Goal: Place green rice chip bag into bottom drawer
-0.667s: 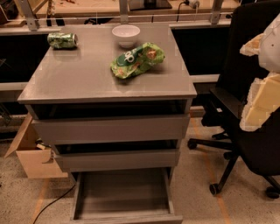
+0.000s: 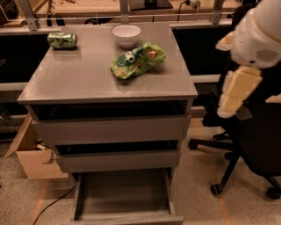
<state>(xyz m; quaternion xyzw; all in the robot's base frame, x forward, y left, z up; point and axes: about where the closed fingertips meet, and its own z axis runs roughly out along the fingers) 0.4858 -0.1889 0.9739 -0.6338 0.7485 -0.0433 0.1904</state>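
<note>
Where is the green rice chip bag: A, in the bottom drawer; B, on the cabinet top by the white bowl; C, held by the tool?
B: the green rice chip bag lies on the cabinet top beside the white bowl, while the tool hangs off to the right.

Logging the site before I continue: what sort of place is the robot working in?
Likely an office or lab workspace: a grey drawer cabinet, a black swivel chair on castors, and a desk with cables behind. The claw hangs at the right, above the chair, away from the green rice chip bag.
</note>
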